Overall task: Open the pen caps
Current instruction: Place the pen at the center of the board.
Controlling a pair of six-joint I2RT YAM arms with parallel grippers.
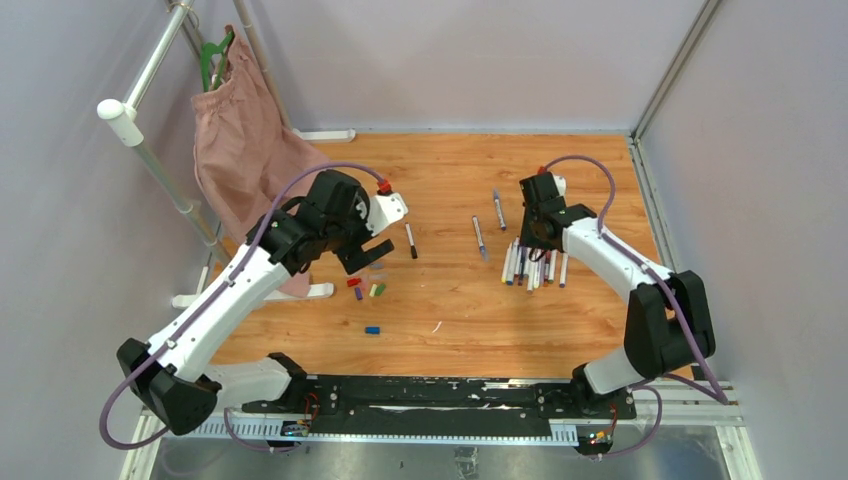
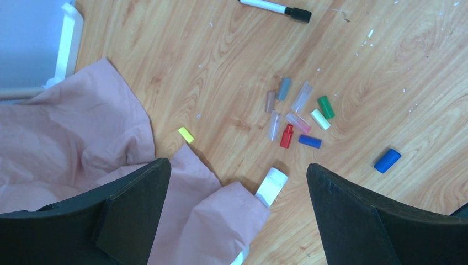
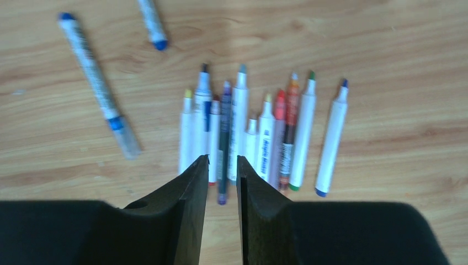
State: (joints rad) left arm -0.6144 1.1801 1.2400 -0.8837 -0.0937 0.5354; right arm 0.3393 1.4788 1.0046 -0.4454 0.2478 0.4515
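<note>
Caps [image 2: 298, 122] lie clustered, short coloured stubs; left gripper [image 2: 237, 167] gapes, right gripper [image 3: 222, 163] barely parted, both empty.

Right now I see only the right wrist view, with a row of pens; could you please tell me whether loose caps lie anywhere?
Observer: Yes, the pen caps lie clustered on the table close by the left gripper, beside a pink cloth.
Operator: Thank you; is that gripper holding one?
Observer: No, its jaws stand wide open and empty.
Operator: Do any caps lie apart from the cluster?
Observer: A blue cap and a yellow cap lie apart, on opposite sides.
</note>
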